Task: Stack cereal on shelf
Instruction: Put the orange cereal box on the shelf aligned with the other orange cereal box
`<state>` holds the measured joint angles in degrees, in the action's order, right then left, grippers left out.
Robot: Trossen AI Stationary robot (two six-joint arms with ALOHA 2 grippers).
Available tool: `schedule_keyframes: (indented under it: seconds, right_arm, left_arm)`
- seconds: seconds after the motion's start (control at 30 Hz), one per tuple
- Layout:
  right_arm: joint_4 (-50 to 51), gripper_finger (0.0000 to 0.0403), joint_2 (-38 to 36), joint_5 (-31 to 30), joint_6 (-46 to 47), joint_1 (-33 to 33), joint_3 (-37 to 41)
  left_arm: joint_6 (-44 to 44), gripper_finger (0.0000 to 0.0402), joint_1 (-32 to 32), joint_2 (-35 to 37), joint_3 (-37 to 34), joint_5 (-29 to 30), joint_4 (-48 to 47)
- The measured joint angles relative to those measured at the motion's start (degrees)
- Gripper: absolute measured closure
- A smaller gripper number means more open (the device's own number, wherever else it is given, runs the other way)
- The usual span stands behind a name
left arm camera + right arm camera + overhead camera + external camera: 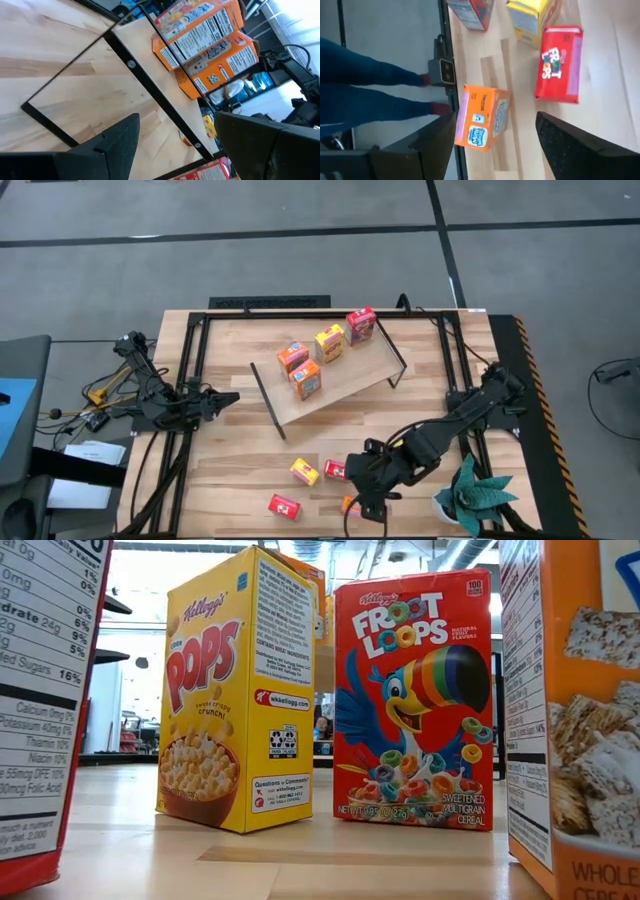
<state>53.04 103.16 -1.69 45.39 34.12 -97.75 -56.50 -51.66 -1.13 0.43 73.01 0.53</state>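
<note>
The shelf (335, 385) lies slantwise at the table's middle with several cereal boxes standing on its board: two orange (300, 368), a yellow (329, 343) and a red one (361, 326). More cereal is near the table's front edge: a yellow box (305, 472), two red (337, 470) (285, 506) and an orange one (482, 117). My right gripper (372, 502) hangs open, pointing steeply down over the orange box, a finger on either side and clear of it. My left gripper (225, 398) waits open at the table's left, pointing at the shelf (150, 85).
A teal plant in a white pot (475, 495) stands at the near right corner beside my right arm. Black rails (190, 410) run along the table's sides. A person's legs (365, 90) show past the near edge. The low view is filled by cereal boxes (415, 700).
</note>
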Motion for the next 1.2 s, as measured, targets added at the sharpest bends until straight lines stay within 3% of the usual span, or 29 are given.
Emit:
schedule_keyframes:
  seconds: [0.23, 0.57, 1.2]
  right_arm:
    - [2.56, 0.0102, 1.02, -3.34, 4.48, 1.92, -0.52]
    - [0.01, 0.0102, 7.24, -2.78, 11.1, 4.41, -0.41]
    - [0.3, 0.0102, 11.44, -2.56, 10.66, 4.43, -0.46]
  left_arm:
    - [0.18, 0.0152, -0.02, 0.0, 0.0, -1.31, 0.27]
    - [2.52, 0.0152, 0.0, -0.46, 0.0, -2.29, 0.47]
    - [2.7, 0.0152, -0.02, -1.4, 0.0, -2.35, 0.54]
